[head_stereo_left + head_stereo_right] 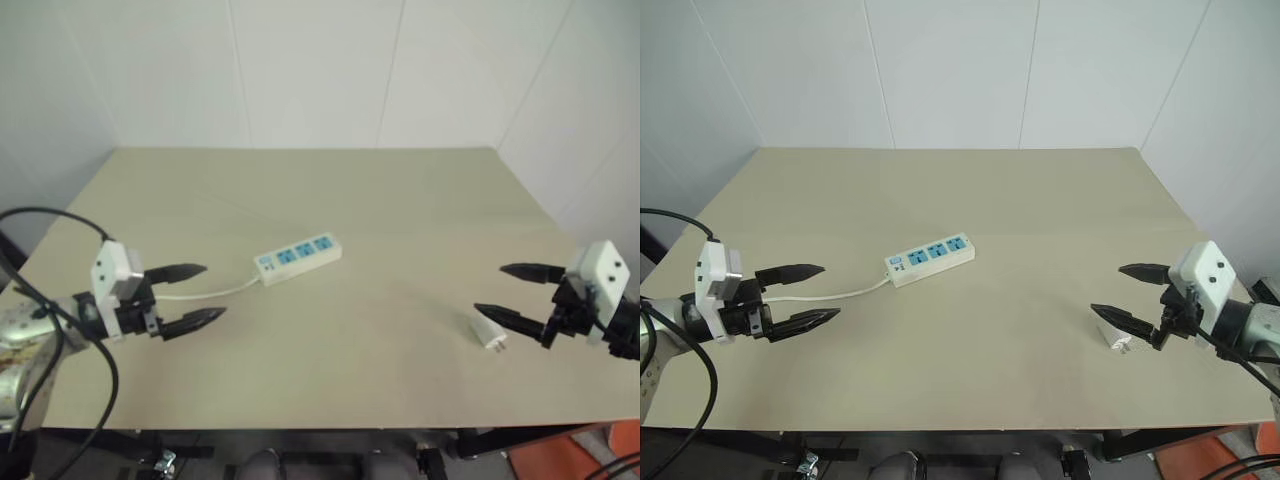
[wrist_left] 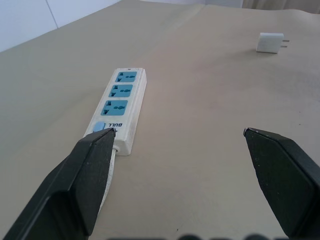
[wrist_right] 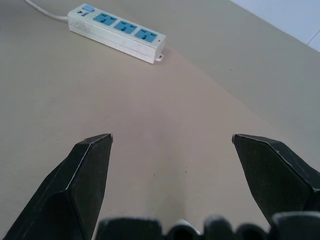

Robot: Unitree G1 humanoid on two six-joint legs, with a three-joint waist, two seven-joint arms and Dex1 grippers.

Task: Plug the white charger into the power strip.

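Note:
The power strip (image 1: pixel 298 257), a flat white bar with three blue socket panels, lies in the middle of the beige table (image 1: pixel 330 200); its thin white cord (image 1: pixel 215 293) runs toward my left gripper (image 1: pixel 207 293). That gripper hovers open at the table's left, pointing at the strip's switch end (image 2: pixel 99 126). The white charger (image 1: pixel 489 333) lies on its side near the right front of the table, prongs sticking out (image 2: pixel 270 43). My right gripper (image 1: pixel 489 291) hangs open just above and beside it, holding nothing. Both wrist views show wide gaps between the black fingers (image 3: pixel 85 170).
White walls (image 1: pixel 320 70) meet behind the table and along its right side. Bare tabletop stretches between the strip and the charger. A black cable (image 1: pixel 60 340) loops around my left arm. An orange object (image 1: pixel 590 455) sits below the table's front right corner.

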